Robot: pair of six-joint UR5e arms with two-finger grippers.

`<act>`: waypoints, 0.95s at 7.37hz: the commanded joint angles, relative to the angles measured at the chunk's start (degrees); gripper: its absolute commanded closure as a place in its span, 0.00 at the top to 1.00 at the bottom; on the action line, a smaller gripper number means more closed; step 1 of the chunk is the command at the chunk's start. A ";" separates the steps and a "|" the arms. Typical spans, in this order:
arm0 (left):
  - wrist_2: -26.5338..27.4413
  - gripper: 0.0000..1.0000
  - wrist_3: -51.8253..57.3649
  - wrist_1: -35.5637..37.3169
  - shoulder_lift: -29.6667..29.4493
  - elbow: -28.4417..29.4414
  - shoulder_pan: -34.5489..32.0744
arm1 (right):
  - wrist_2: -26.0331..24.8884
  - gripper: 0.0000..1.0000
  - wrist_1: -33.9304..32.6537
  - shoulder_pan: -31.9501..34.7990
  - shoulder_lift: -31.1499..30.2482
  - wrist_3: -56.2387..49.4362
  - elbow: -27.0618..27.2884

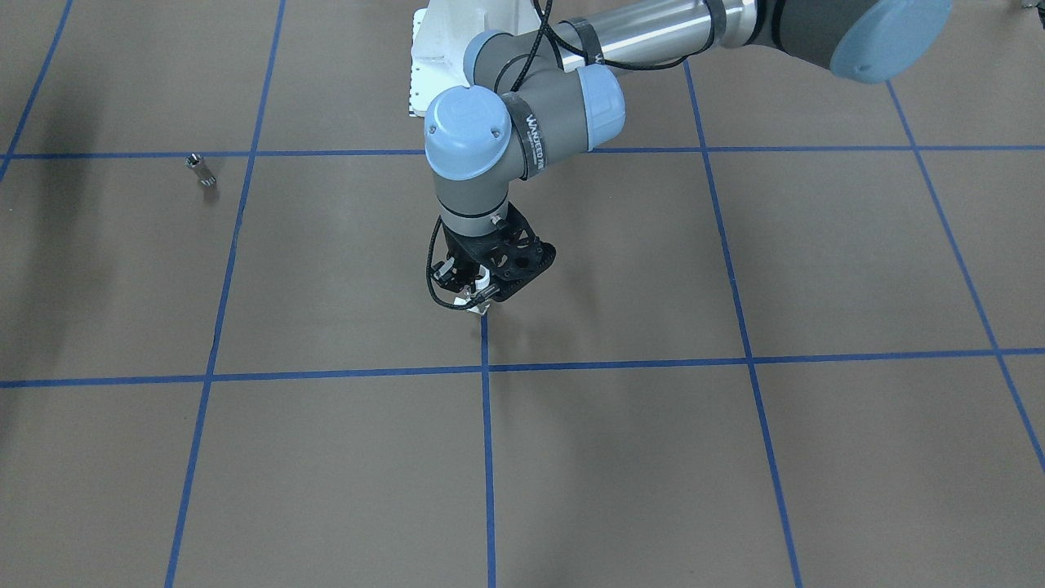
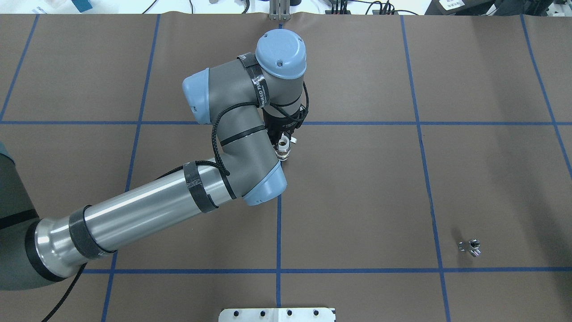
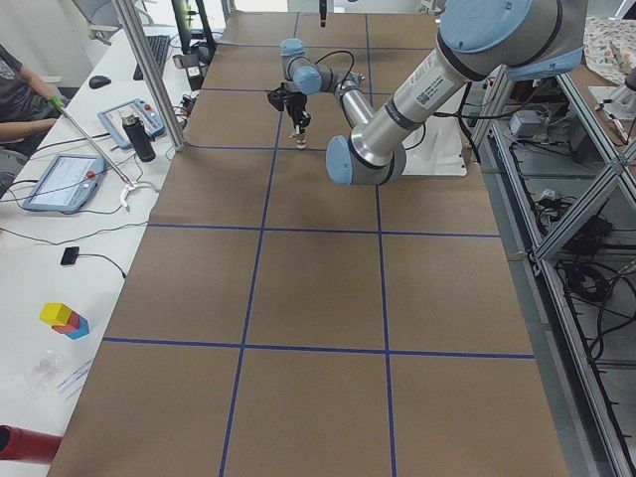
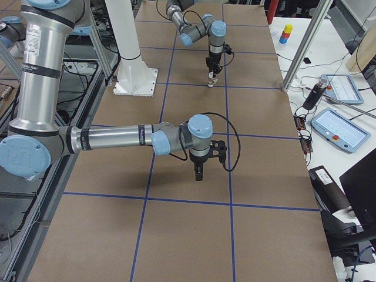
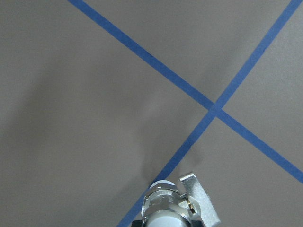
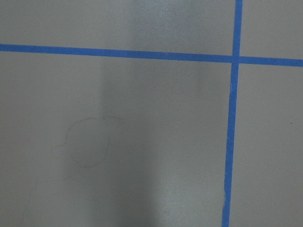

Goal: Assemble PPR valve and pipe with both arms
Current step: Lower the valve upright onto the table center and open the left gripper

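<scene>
Nearest in the front-facing view, the left arm (image 1: 522, 122) reaches down and the left gripper (image 1: 476, 296) has its fingers clamped on the PPR valve (image 1: 484, 287), while the pipe (image 1: 202, 170) lies well apart on the worktop (image 1: 653, 474). From overhead, the PPR valve is just beside a blue tape line (image 2: 278, 232). In the right side view the right gripper (image 4: 200, 171) hangs above the worktop; I cannot tell if its fingers are apart or together.

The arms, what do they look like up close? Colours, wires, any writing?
The left arm is grey tubing with a polished silver forearm, light blue round joint caps, black bands, one with white lettering, and a looping black cable. Its tool is black and open-framed. The right arm looks the same.
</scene>
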 commanded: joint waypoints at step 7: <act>0.01 0.00 -0.07 -0.63 0.68 0.04 0.00 | -0.07 1.00 0.06 -0.38 0.00 0.00 0.09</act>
